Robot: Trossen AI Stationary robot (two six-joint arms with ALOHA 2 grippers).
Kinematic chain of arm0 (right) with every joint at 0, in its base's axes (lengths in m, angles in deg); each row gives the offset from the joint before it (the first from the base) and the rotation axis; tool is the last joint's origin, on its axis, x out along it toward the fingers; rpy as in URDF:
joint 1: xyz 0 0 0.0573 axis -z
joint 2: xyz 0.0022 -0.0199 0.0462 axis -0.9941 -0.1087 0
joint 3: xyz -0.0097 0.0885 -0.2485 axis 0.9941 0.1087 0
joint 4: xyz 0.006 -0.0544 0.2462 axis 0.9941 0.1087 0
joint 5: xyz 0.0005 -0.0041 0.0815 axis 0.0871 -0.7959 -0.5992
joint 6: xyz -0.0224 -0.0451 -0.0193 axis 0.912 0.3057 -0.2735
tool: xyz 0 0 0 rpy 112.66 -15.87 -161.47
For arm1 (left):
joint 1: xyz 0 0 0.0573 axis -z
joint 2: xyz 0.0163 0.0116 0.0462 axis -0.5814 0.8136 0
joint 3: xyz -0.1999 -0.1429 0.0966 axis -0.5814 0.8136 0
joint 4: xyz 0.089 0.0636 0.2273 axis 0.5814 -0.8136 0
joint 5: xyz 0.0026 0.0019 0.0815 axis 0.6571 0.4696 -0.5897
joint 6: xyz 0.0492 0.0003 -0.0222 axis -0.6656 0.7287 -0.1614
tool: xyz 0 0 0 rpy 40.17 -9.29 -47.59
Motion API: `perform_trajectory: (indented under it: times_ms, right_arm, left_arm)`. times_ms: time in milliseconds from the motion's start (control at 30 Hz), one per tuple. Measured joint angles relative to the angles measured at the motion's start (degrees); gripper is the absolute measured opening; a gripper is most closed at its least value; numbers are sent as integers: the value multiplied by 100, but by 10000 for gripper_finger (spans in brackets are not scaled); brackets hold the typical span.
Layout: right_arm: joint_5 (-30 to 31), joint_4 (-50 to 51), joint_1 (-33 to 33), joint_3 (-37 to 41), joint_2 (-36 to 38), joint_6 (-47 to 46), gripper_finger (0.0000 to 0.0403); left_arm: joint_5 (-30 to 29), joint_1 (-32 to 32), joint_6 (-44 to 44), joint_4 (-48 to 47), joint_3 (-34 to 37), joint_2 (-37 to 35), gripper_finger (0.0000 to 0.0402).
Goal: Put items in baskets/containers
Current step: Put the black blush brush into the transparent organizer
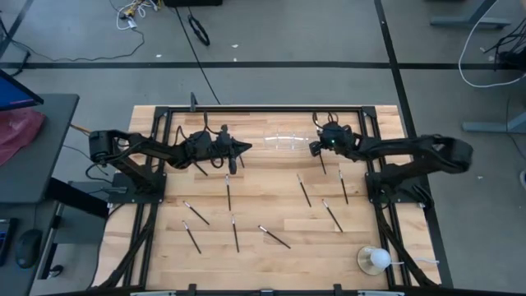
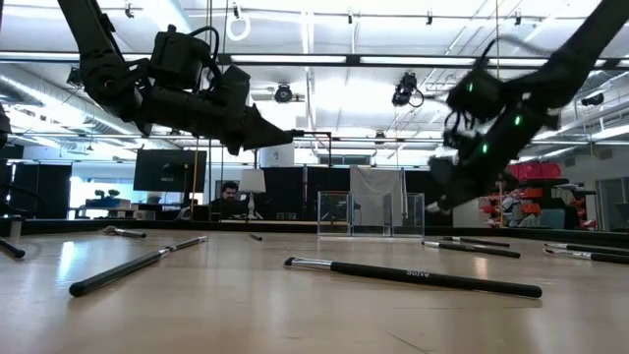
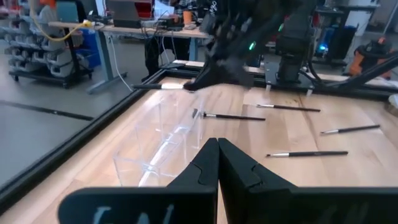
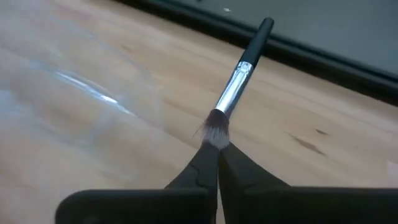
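Several thin dark makeup brushes (image 1: 303, 189) lie flat on the wooden table (image 1: 263, 263). One of them (image 3: 227, 116) lies just beside the clear organizer (image 1: 283, 141), which stands near the far edge between my two grippers. My right gripper (image 4: 217, 149) is right of the organizer and shut on a brush with a silver ferrule (image 4: 235, 87). My left gripper (image 3: 217, 146) hovers shut and empty left of the organizer, pointing toward it. My right gripper pinches the brush's bristle tuft (image 4: 216, 129) between the free ends of its two fingers. The fingers slant down from the table's right side. The brush sticks straight out ahead of them, its handle end (image 4: 266, 25) toward the far edge, and looks clear of the table.
A white ball on a clear round base (image 1: 376, 260) stands at the near right corner. A black metal frame (image 1: 263, 108) runs along the table's far edge and sides. Loose brushes (image 1: 274, 237) are scattered over the middle and near part of the table.
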Motion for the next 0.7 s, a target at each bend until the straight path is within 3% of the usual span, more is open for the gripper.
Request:
perform_trajectory:
  times_ms: [167, 300, 533, 700]
  right_arm:
    - [-5, 1641, -616, -799, 834, -492, 1]
    - [-366, 2275, -1198, -1520, 926, -570, 1]
    - [-1688, 1395, -2103, -1790, 495, -465, 0]
    - [-2272, 242, -2588, -1790, -123, -211, 0]
  left_arm:
    - [70, 234, -1225, -61, -106, 2, 23]
    - [33, 580, -2363, -290, -386, 2, 81]
    - [-470, 988, -3889, -880, -886, 2, 209]
    - [-577, 1134, -4472, -1323, -1018, 2, 245]
